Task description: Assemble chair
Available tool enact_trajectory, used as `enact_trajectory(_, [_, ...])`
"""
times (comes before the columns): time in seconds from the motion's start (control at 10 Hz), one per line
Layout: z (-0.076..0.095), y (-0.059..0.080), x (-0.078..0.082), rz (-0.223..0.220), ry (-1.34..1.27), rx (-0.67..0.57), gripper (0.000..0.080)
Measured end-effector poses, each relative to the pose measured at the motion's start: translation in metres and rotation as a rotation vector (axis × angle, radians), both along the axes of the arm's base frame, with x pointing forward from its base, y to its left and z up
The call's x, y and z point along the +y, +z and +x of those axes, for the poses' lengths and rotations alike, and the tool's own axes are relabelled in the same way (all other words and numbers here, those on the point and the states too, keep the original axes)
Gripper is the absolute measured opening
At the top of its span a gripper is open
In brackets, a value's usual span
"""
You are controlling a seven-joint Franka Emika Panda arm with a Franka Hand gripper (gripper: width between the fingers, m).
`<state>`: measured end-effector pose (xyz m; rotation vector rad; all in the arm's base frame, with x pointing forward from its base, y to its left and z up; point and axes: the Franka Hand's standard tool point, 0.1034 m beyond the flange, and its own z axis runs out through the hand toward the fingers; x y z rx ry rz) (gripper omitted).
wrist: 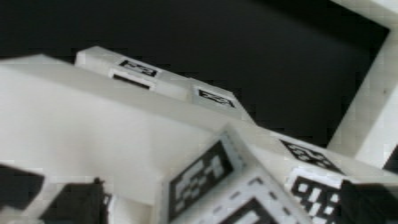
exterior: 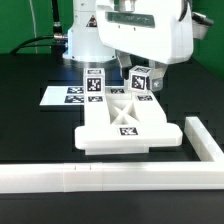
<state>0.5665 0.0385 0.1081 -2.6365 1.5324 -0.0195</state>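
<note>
Done: chair (exterior: 122,120) seat and X-braced panel joined, flat on desk (exterior: 40,130).
Left: remaining bars.
Jaws: spread wide above chair, pinching nothing.

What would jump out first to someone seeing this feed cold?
The big white robot arm fills the top of the exterior view, hanging low over the black table. Below it sits the white chair assembly: a flat X-braced piece with tagged blocks standing at its far side, tucked into the corner of the long white L-shaped rail. The marker board lies flat toward the exterior view's left, behind the assembly.
</note>
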Motion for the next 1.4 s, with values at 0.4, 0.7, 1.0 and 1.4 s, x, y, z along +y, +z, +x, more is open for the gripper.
enact_trajectory(0.4, [-0.0005,-0.0005,0.0003,-0.025,0.254,-0.013,0.0649])
enact_trajectory(0.7, [-0.0017,-0.002,0.0019,-0.067,0.478,-0.007,0.0649])
enact_trajectory(1.0, [-0.0019,-0.0023,0.0011,-0.084,0.615,-0.008,0.0526])
enact_trajectory(1.4, [-0.0021,-0.0024,0.0011,-0.083,0.582,-0.007,0.0268])
